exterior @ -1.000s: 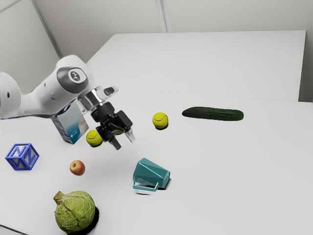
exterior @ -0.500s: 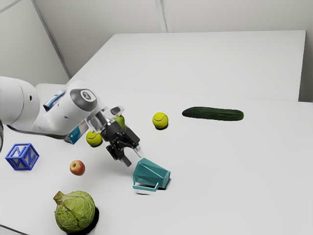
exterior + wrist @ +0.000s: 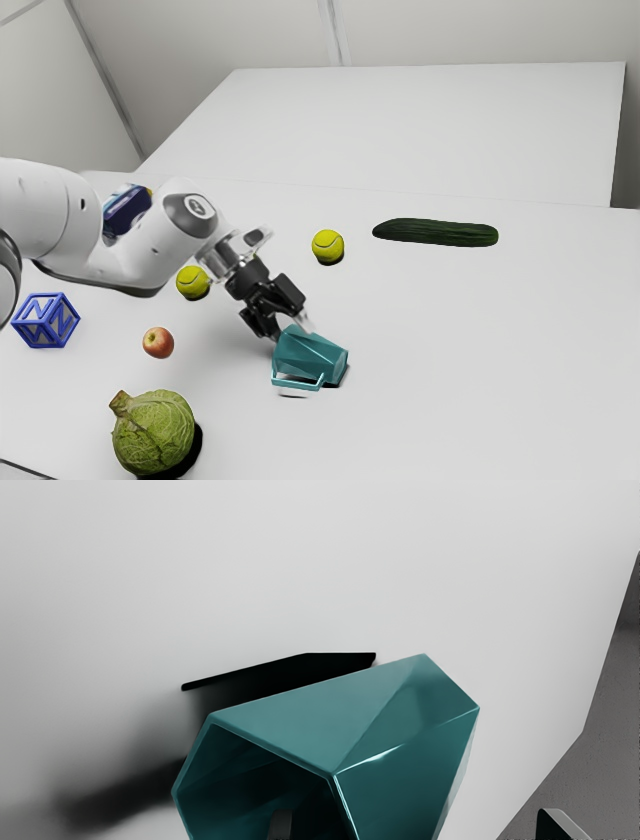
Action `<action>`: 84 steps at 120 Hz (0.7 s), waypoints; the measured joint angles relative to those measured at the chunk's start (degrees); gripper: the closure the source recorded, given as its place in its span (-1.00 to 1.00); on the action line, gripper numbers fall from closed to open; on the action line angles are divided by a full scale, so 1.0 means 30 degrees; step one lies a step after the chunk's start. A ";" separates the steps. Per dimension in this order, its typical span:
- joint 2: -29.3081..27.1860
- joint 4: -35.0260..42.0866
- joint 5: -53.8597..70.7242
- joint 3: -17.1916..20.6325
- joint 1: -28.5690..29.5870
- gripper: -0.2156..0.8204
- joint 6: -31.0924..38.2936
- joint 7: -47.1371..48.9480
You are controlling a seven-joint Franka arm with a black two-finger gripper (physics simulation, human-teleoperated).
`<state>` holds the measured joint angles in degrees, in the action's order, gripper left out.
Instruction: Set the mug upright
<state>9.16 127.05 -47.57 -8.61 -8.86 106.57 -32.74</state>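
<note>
1. Mug (image 3: 311,355): it is lying on its side on the worktop (image 3: 450,330), right of centre among the things; its mouth is facing the gripper (image 3: 420,825), its base is pointing toward the exterior view's right, and its handle (image 3: 300,384) is sitting low on the side nearer that camera.
2. At the exterior view's far left a blue lettered cube (image 3: 46,320) is resting; next along, a cabbage (image 3: 155,435), an apple (image 3: 158,343) and a tennis ball (image 3: 192,282) are lying well apart from the mug.
3. Further right, the gripper is standing wide open at the mug's mouth. In the wrist view one fingertip is showing against the opening and the other is showing beyond the outer wall, so the two are straddling that wall; they are not pinching it, and nothing is being held. Whether either finger is brushing the mug, I cannot tell.
4. The step in hand is, I judge, lining up a grip on the mug's wall. The next move is calling for a firm close there, then a lift and a tilt, mouth upward, before setting the base down.
5. Farthest right, a cucumber (image 3: 436,232) is lying clear of the work.
</note>
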 joint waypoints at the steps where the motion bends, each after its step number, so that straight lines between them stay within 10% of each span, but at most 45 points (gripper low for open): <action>1: -0.0008 0.0044 -0.0047 0.0000 -0.0025 -0.37 0.0019 -0.0011; 38: -0.0559 0.0451 -0.0703 0.0156 -0.0183 0.37 0.0437 -0.0091; 84: -0.1250 0.0319 -0.0958 0.1142 -0.0223 0.81 0.0569 0.0441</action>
<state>5.41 128.00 -50.44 -5.18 -9.53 108.28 -31.42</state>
